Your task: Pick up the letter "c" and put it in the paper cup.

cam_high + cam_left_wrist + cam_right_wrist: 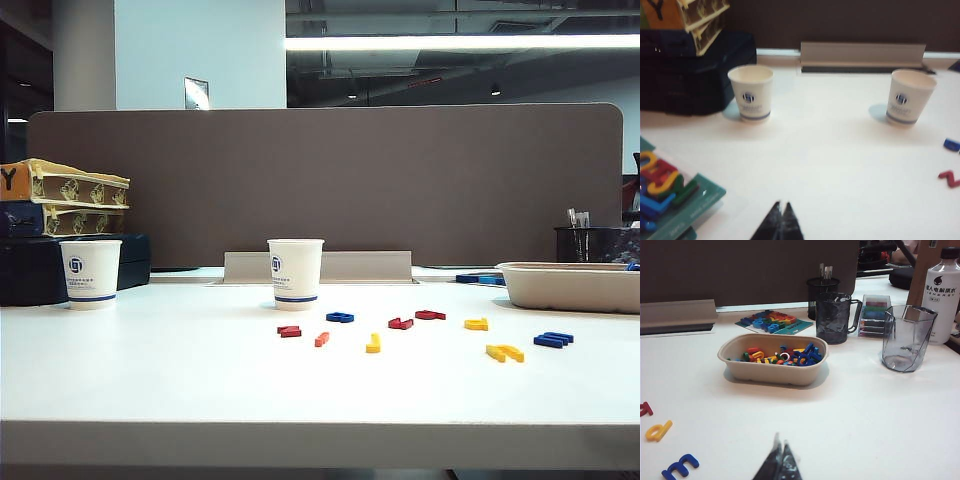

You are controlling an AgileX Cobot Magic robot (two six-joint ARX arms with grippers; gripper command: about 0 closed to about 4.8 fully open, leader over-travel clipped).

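Letter "c" (321, 339) far from left tool (781, 209), right tool (780, 449), both closed, empty.

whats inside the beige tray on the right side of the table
The beige tray holds a heap of small plastic letters in blue, red, yellow, orange and green. Those beneath the top layer, and the tray's floor, are covered. Both grippers, left and right, are shut, away from it.

Letter tray (600, 290) cut off rightward

Black "Y" on the orange box (14, 181), far left; Chinese characters, not legible, on the white bottle (941, 290).
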